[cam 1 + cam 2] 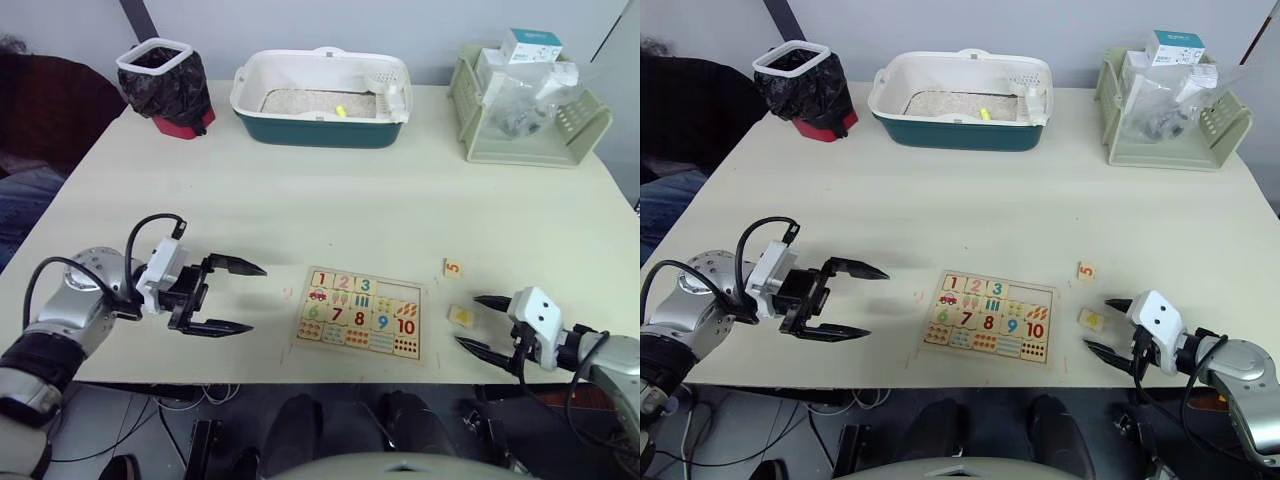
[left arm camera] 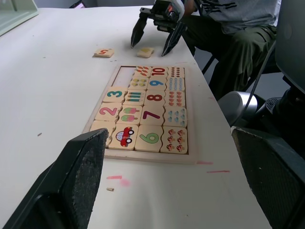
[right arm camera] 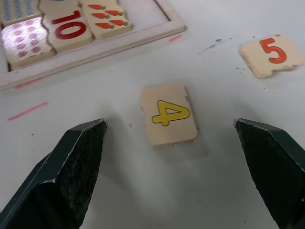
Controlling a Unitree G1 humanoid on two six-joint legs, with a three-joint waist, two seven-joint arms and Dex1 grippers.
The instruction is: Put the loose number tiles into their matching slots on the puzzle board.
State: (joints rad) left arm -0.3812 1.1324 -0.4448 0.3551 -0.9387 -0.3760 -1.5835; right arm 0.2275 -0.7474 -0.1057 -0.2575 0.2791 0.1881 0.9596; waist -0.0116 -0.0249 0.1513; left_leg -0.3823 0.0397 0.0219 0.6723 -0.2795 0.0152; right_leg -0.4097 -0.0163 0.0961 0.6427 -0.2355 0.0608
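The right pincer (image 1: 478, 323) hangs low over the near right part of the cream desk (image 1: 330, 200), its two black fingers spread wide apart and empty. Between those fingers, lying flat on the desk and touching neither, is a small square pale-wood tile printed with a yellow 4 (image 3: 169, 114). Just beyond it lies a second loose pale-wood tile printed with an orange-red 5 (image 3: 272, 54), apart from the first.

To the left of both tiles sits the flat rectangular pale-wood puzzle board (image 1: 362, 313) near the desk's front edge. Tiles 1, 2 and 3 fill its top row, 6 to 10 the row below the small pictures; the two slots (image 2: 126, 75) at the right end of the top row are bare.

The left pincer (image 1: 246, 297) hovers left of the board, fingers wide open, holding nothing.
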